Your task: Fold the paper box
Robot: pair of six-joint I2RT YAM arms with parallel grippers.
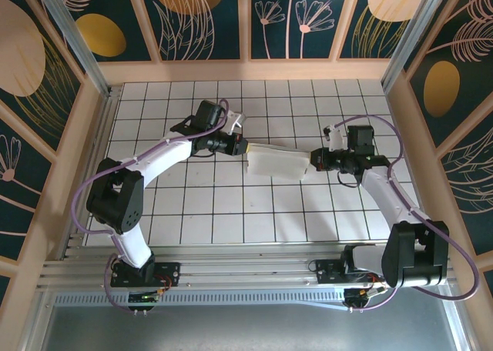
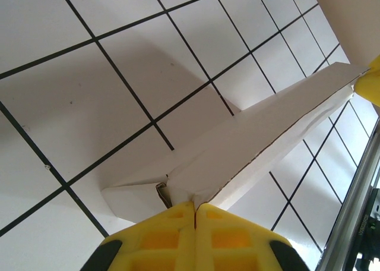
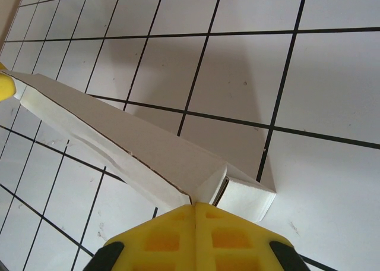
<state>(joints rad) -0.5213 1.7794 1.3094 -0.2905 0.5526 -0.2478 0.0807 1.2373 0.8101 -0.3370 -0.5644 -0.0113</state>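
Hanging over the middle of the tiled table (image 1: 216,212), the paper box (image 1: 279,162) is opened up. The left gripper (image 2: 195,207) is pinched tight on its left end, the right gripper (image 3: 195,205) on its right end.

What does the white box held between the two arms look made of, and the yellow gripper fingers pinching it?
The paper box: thin matte white cardboard, judging by its creases, raw cut edges and slight buckling. The yellow fingers: probably moulded matte plastic or rubber, with recessed pockets.
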